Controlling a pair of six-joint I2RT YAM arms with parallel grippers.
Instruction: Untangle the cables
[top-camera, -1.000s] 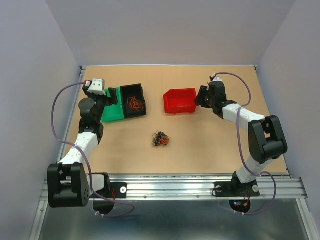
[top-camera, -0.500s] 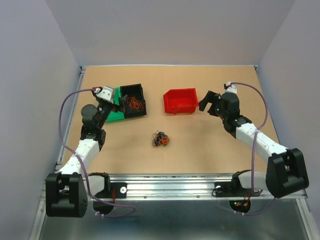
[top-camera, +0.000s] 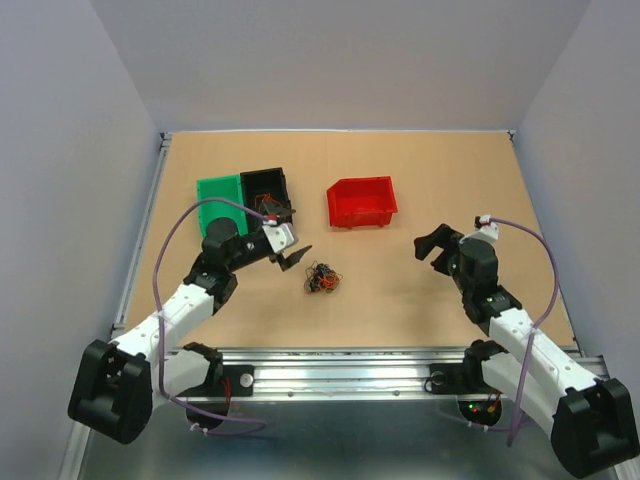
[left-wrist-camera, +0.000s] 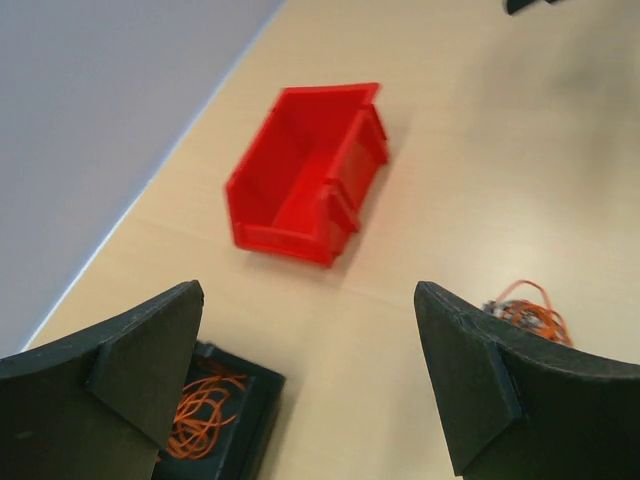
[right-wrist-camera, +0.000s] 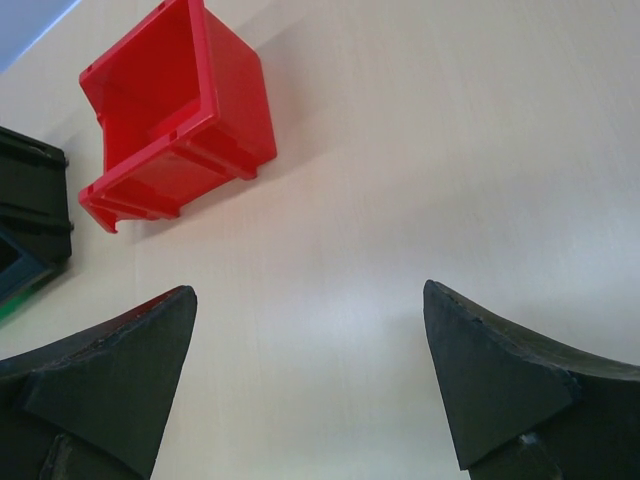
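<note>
The fist-sized knot of thin orange and black cables (top-camera: 321, 279) lies untouched on the tan surface (top-camera: 400, 300), just beside the left claw (top-camera: 286, 240), which is spread wide, empty and aimed at it, apparently for a first pull. The right claw (top-camera: 435, 251), equally spread and empty, hovers well apart. Loose orange strands (left-wrist-camera: 205, 405) lie in the black plastic bin (left-wrist-camera: 250, 420), presumably sorted there.

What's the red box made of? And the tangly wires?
The red bin looks like moulded plastic: smooth, even colour, ribbed rim. The cables look like thin plastic-coated wire, orange and black, curling loosely; too small to be sure.
</note>
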